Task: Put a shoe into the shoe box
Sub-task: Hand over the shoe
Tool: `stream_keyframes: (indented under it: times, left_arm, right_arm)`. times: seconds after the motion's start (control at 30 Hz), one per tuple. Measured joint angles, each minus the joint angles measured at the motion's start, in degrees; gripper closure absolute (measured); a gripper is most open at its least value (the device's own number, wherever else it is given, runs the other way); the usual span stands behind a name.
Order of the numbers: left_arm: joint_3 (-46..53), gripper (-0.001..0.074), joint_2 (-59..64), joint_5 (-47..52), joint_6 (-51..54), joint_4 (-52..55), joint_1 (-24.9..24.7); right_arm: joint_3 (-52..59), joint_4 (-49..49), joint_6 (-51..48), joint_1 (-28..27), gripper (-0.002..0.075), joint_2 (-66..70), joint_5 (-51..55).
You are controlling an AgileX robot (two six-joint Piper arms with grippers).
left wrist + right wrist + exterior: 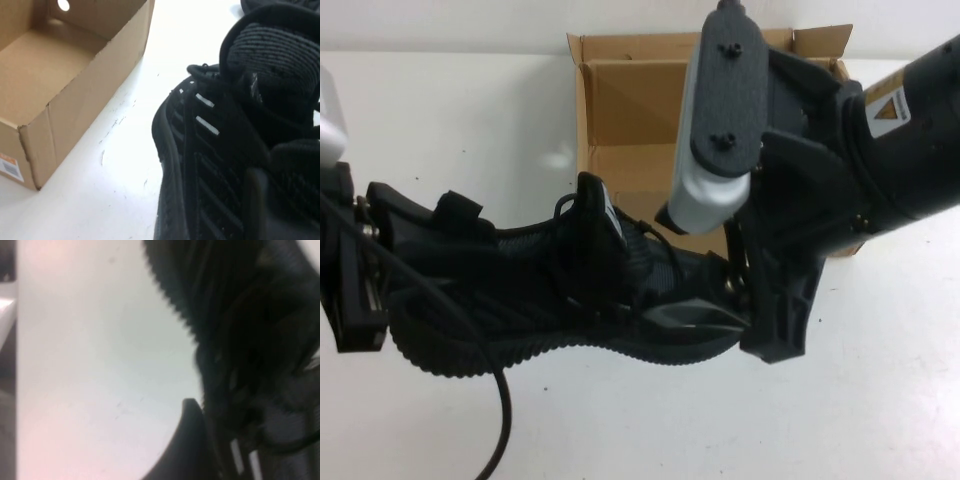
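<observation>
Surface [880,400], white, carries the box here. Box [620,110], brown cardboard with flaps open and nothing visible inside, sits on it beyond the shoe; the left wrist view shows a round hole in one end wall and a small label low on an outer corner.

Shoe [550,290], all black, is held up in the air between the two grippers, with its side turned toward the camera, its heel toward the robot's left and its toe toward the right. It is outside the box, and does not touch the box wall. Small silver-grey marks show on its side in the left wrist view.

Right gripper [760,300] is at the toe end of the shoe, just in front of the box; its jaws are apart. Left gripper [360,270] is at the heel end, far from the box, and its jaws are clamped on the shoe.
</observation>
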Motion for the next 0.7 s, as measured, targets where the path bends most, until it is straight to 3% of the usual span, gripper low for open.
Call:
stream_keyframes:
  times: [0.53, 0.63, 0.7]
  left_arm:
    - [0.00, 0.0708, -0.86, 0.10, -0.20, -1.62, 0.00]
    - [0.00, 0.0708, -0.86, -0.39, -0.20, -1.62, 0.00]
    - [0.00, 0.0708, -0.86, -0.65, -0.20, -1.62, 0.04]
  right_arm:
    - [0.12, 1.17, -0.09, 0.00, 0.0203, 6.36, -7.12]
    - [0.12, 1.28, -0.09, 0.00, 0.0262, 7.31, -9.33]
    - [0.12, 1.39, -0.09, 0.00, 0.0375, 7.96, -10.78]
